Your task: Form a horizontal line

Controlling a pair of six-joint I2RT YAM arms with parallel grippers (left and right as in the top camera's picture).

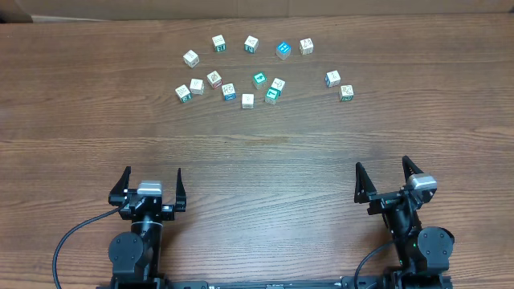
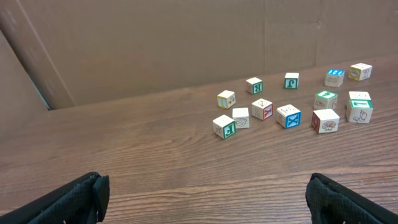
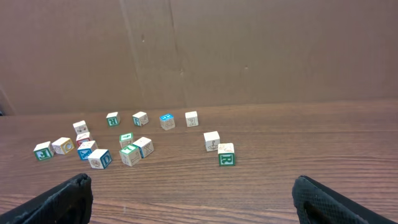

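Several small white-sided picture cubes [image 1: 247, 100] lie loose and scattered across the far half of the wooden table [image 1: 257, 160]. A pair [image 1: 346, 92] sits apart at the right. No horizontal line of touching cubes is in view. The left wrist view shows the cubes [image 2: 288, 116] far ahead to the right, and the right wrist view shows them [image 3: 130, 154] ahead to the left, with a green "R" cube [image 3: 226, 155] nearest. My left gripper [image 1: 152, 172] [image 2: 205, 193] and right gripper [image 1: 382, 163] [image 3: 191, 190] stand open near the front edge, well short of the cubes, with nothing between their fingers.
A brown cardboard wall [image 2: 155, 43] stands behind the table's far edge. Bare wood [image 1: 265, 152] lies between the grippers and the cubes. A black cable [image 1: 68, 241] loops beside the left arm's base.
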